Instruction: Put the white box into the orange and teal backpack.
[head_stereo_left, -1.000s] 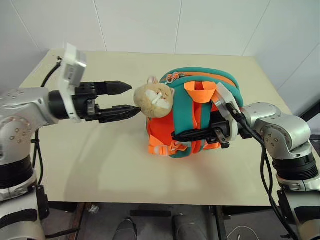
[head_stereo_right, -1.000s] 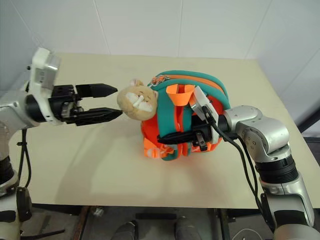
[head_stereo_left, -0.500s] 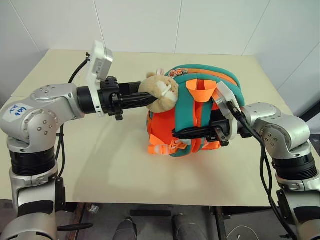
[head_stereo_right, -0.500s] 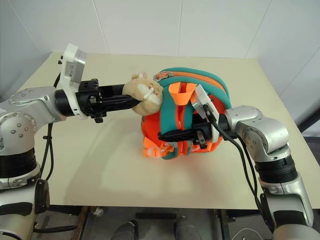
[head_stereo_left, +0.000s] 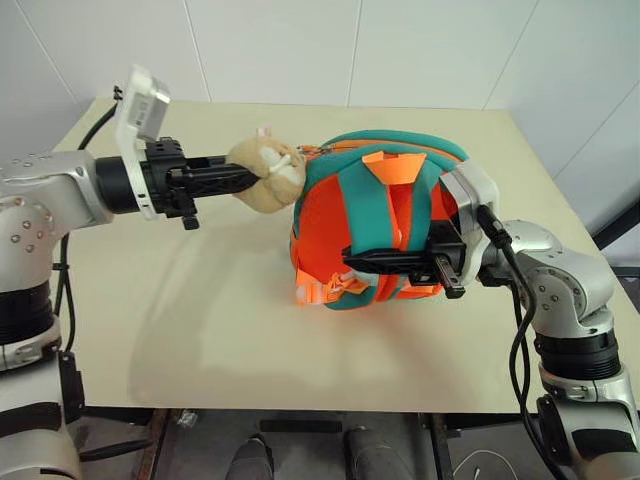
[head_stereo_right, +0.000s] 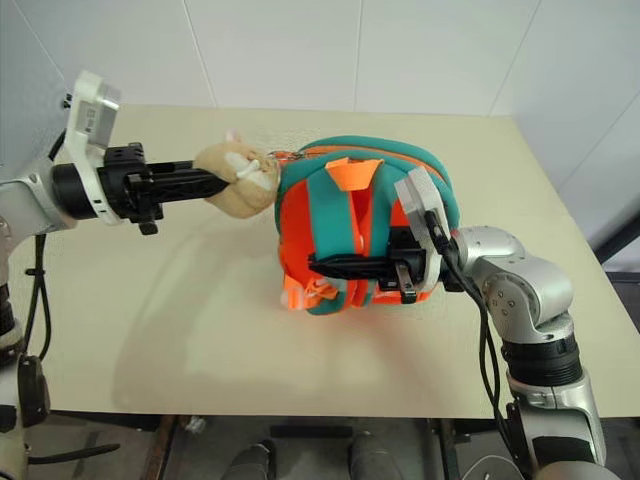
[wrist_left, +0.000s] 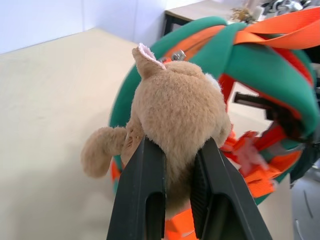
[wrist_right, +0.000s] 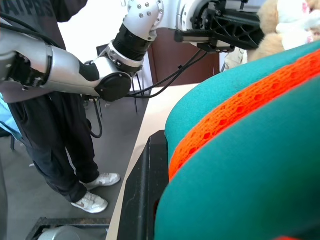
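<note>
1. Left end effector (head_stereo_left: 258, 176) was clamped on the beige plush toy (head_stereo_left: 266, 170) that hangs from the orange and teal backpack (head_stereo_left: 385, 215); in the left wrist view both black fingers (wrist_left: 142, 192) pressed into the toy's back.
2. Right end effector (head_stereo_left: 355, 262) was clenched on a teal strap (head_stereo_left: 345, 220) low on the backpack's front, holding the backpack upright on the table (head_stereo_left: 200, 330).
3. No white box could be seen on the table, so it may already have been inside the backpack, though that could not be told.
4. Judged step: pulling the backpack's zip along by the plush toy while steadying the backpack. To do it well, the right arm should hold the backpack still while the left pulls the toy along the zip, since a pull on the toy alone would stretch its tether and tip the backpack.
5. Room: the backpack stood near the middle of the table, well clear of every edge, with bare table towards the robot and to its left.
6. A person (wrist_right: 60, 150) stood beside the table, which I judged limited wide swings on that side.
</note>
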